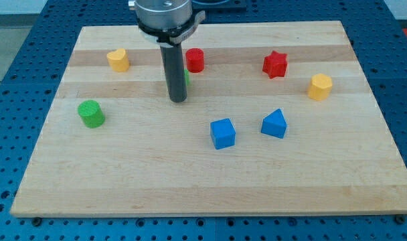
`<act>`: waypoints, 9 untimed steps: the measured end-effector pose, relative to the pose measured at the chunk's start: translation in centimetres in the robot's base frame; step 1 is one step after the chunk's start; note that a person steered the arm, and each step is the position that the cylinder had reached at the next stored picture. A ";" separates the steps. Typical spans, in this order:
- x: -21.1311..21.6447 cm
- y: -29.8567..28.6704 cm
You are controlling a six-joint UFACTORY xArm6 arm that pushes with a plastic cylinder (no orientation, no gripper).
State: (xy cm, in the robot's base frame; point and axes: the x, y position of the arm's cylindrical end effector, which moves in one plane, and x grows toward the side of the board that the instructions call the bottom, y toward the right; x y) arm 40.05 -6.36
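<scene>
My tip (178, 100) rests on the wooden board (123, 174), left of the middle. A green block (187, 77) is mostly hidden behind the rod, just to its right; only a sliver shows and its shape cannot be made out. A red cylinder (195, 60) stands just above and right of the rod. Lower right of the tip lies a blue cube (223, 133), with a blue wedge-like block (274, 124) beyond it. A green cylinder (91, 114) sits well to the left of the tip.
A yellow heart-like block (118, 59) lies at the upper left. A red star (275, 64) and a yellow hexagonal block (319, 87) sit at the upper right. A blue perforated table surrounds the board's edges.
</scene>
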 end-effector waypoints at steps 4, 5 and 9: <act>-8.2 -9.0; -3.6 -9.2; -7.6 -4.1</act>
State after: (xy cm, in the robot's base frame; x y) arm 32.44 -10.45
